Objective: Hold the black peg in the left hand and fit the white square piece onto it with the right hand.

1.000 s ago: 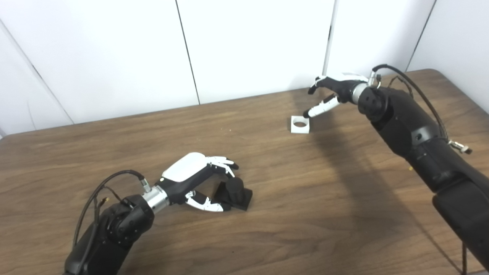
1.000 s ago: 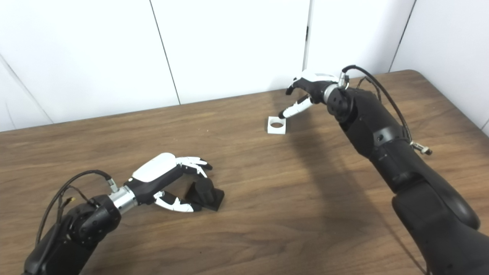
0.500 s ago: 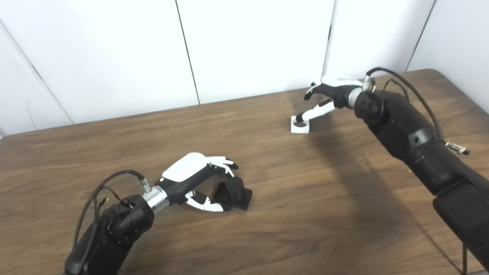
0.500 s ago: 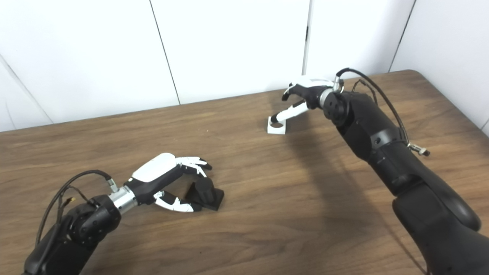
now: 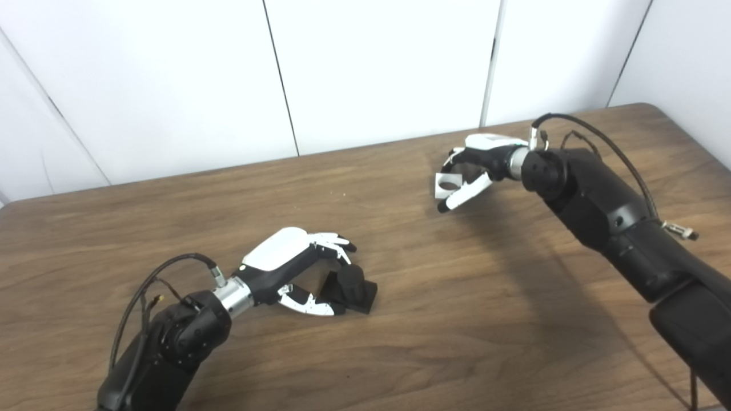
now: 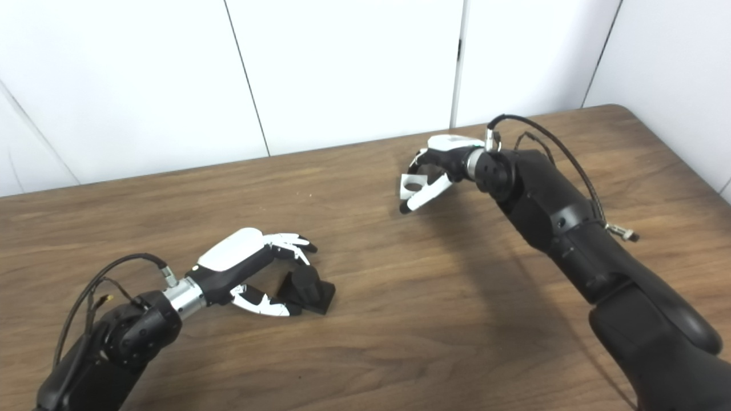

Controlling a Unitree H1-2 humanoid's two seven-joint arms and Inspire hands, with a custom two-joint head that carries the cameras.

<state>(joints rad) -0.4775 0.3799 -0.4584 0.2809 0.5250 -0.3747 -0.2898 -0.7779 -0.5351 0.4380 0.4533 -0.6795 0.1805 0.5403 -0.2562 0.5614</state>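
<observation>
Black peg [image 5: 349, 287]: short cylinder on a square black base, sitting on the table [image 5: 400, 354] in the near-left area. The base lies flat on the wood and the peg looks tilted slightly toward the left hand.

Left hand [image 5: 297, 268]: cupped around the peg from the left. Fingers [image 5: 334, 242] curl over the top of the peg, thumb [image 5: 308, 307] reaches along the near side to the base. Contact is hard to judge from either eye view; the hand appears loosely closed about the peg, which is not lifted, so a firm hold cannot be confirmed.

White square piece [image 5: 447, 184]: far right-centre of the table, round hole through its middle, turned so the hole faces the cameras. It sits between the fingers and thumb [image 5: 465, 193] of the right hand [image 5: 477, 165], which is open around it, not yet closed; fingers reach the far edge, thumb lies along the near lower edge.

Peg and white piece are well apart. Right arm [image 5: 617, 217] stretches in from the lower right, its shadow falling on the wood beneath. White wall panels [image 5: 377, 68] behind the table.
</observation>
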